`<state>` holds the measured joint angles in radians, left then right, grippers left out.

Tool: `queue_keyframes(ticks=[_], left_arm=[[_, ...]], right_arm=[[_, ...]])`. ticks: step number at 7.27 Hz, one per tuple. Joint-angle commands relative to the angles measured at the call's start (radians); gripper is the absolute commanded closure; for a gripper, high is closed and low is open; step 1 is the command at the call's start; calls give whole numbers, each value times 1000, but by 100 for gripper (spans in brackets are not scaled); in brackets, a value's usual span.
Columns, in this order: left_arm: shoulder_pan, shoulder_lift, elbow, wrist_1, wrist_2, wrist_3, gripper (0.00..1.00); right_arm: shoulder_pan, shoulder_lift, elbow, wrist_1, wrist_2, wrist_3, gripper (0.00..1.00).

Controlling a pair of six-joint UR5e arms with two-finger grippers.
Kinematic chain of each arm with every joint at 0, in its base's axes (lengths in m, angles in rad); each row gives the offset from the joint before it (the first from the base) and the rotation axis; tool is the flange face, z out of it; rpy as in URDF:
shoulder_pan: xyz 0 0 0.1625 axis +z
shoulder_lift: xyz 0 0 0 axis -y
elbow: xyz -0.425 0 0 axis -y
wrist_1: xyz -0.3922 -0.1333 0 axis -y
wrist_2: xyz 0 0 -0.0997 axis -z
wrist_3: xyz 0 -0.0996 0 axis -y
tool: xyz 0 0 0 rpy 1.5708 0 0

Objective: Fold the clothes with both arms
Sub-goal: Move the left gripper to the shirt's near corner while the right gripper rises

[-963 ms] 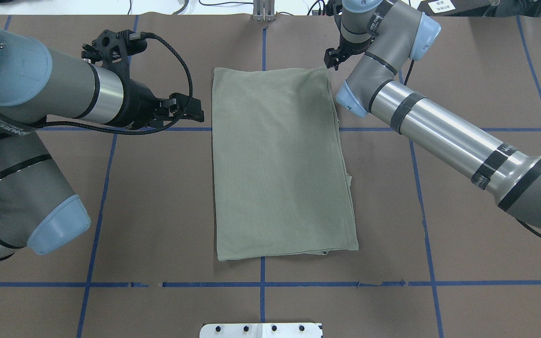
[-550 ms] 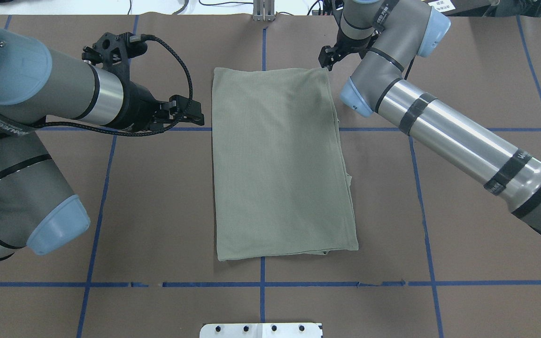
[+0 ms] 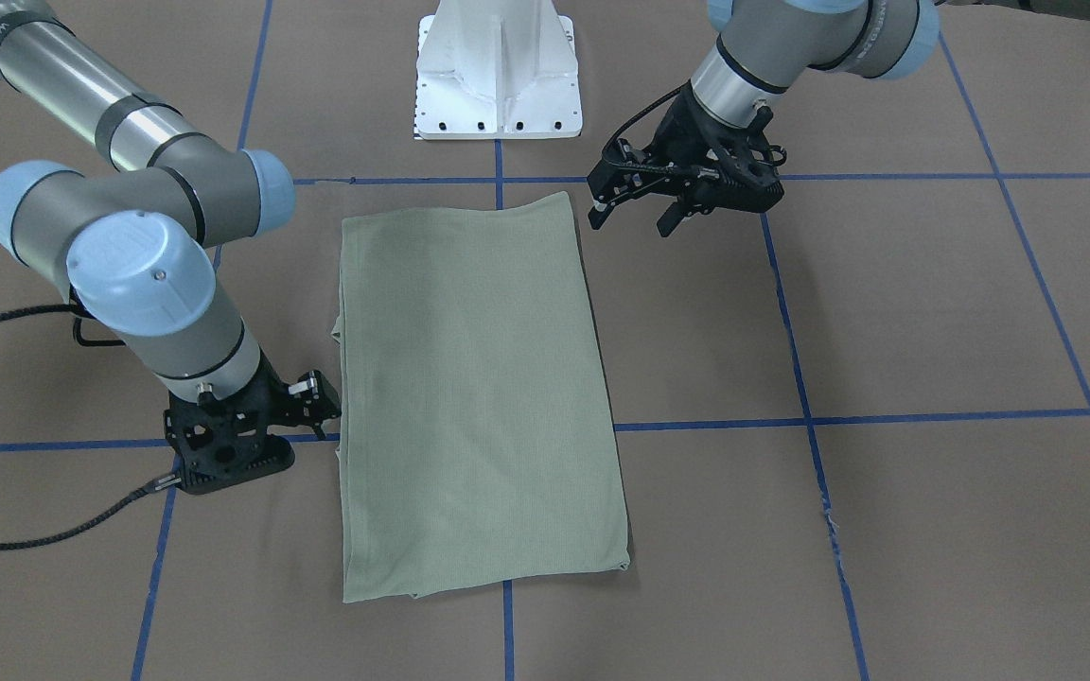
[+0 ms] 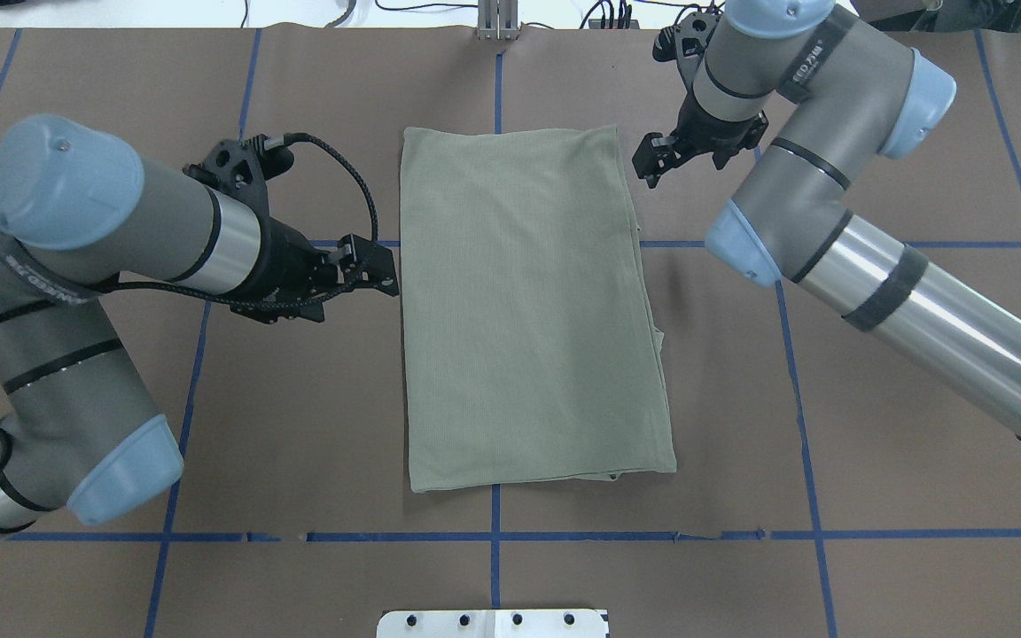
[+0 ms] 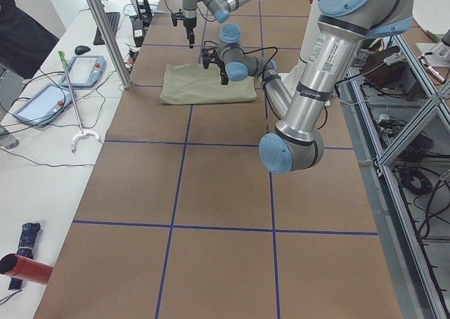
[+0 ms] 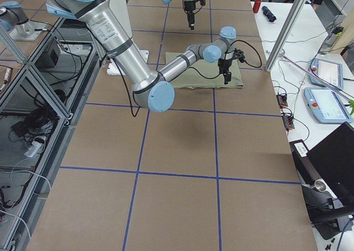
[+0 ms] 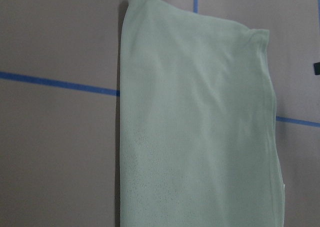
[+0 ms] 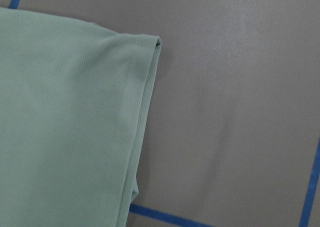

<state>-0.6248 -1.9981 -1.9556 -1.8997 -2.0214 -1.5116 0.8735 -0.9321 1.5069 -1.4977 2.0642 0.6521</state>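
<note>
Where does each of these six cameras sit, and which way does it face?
Front-facing: across the table, facing the robot; left arm on its right, right arm on its left, pedestal at top.
Overhead: behind the robot, looking forward and down; both arms flank the shirt.
Exterior left: table's end, left arm near.
Exterior right: opposite end, right arm near.
Left wrist: down on the shirt's end; no arm visible.
Right wrist: down on a shirt corner; no arm visible.
Shared: every view shows the shirt.
</note>
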Motion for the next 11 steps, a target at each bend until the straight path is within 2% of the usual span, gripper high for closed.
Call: queue_keyframes(ticks=[1,3,5,7,10,11], left_arm=[[167,15,4,-16,91,-227,0],[258,4,7,-13,99,-405,1],[275,-48,133,-15,153,-407,1],[298,-53,179,-15,159,-413,1],[338,-59,187,-15,185,-432,1],[338,-60,187,-15,185,-433,5]], right_arm=[[-7,-147,189,-10,83,82,0],[-8,-204,245,-7,93,95,0],[-8,-206,248,-1,82,96,0],[-10,-205,248,2,83,96,0],[-14,-198,256,4,83,135,0],[-15,-198,256,4,82,135,0]])
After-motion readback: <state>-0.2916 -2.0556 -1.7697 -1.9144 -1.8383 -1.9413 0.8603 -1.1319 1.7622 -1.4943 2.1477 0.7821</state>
